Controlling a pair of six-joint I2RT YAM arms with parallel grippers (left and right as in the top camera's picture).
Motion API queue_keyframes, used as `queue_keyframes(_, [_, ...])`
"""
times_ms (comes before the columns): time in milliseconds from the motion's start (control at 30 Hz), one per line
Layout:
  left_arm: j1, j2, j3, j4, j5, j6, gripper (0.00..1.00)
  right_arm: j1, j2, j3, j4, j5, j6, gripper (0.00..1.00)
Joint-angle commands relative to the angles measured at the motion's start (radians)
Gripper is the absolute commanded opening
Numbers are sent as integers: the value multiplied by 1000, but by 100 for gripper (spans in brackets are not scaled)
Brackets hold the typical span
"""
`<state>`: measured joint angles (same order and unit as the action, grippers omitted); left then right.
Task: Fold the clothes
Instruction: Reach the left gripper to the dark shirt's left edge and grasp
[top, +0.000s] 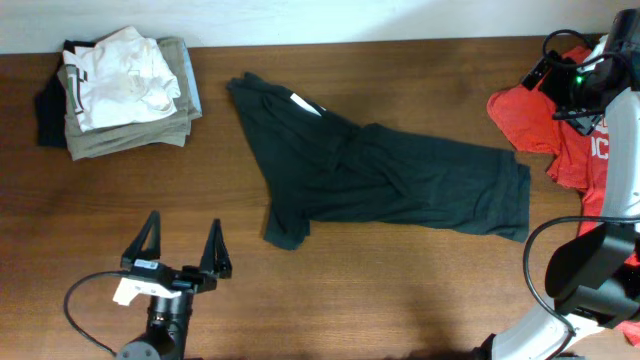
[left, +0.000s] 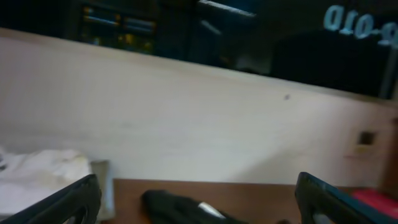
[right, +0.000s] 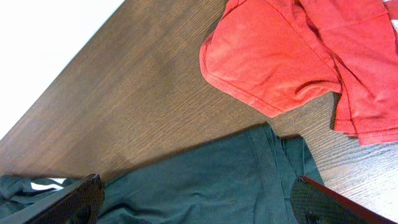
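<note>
gripper on left splayed wide, empty

Black T-shirt crumpled mid-table.

Open table runs along the bottom centre of the frame. The black T-shirt sprawls across the middle. Stacked folded garments block the upper left, and a red T-shirt blocks the upper right.
</note>
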<state>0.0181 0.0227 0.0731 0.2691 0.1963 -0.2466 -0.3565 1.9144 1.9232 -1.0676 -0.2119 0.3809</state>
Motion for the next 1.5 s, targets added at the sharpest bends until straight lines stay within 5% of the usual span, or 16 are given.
queue_keyframes(0, [-2,167,275,-193,185,18,99,2,-11,24,1,11,-10,99])
queue_keyframes(133, [-3,716,811,-784,246,106,99,2,-11,24,1,11,-10,99])
queue_keyframes(200, [-3,866,865,-836,442,106,99,2,-11,24,1,11,-10,99])
queue_keyframes(267, [-3,991,865,-843,481,106,99,2,-11,24,1,11,-10,99])
queue_keyframes(333, [-24,1094,879,-890,413,80,99,3,-11,24,1,11,-10,99])
queue_keyframes(433, [-187,1164,953,-1035,53,80,99,2,-11,24,1,11,-10,98])
queue_keyframes(500, [-296,1183,958,-1055,-74,80,99,2,-11,24,1,11,-10,99])
queue_keyframes(700, [-314,1263,955,-1113,-60,80,99,2,-11,24,1,11,-10,98])
queue_keyframes(867, [-478,1571,955,-1043,-63,84,99,2,-11,24,1,11,-10,99])
queue_keyframes(1033, [-572,1622,955,-1027,-274,84,99,2,-11,24,1,11,-10,99])
queue_keyframes(1167, [-587,1709,955,-1021,-299,83,98,2,-11,24,1,11,-10,99])
queue_keyframes(1233, [-587,1717,955,-1017,-299,84,90,3,-11,24,1,11,-10,99])
queue_keyframes(1300, [-587,1717,955,-1010,-304,83,61,2,-11,24,1,11,-10,99])
queue_keyframes(1467, [-587,1716,956,-1006,-310,82,9,2,-11,24,1,11,-10,99])
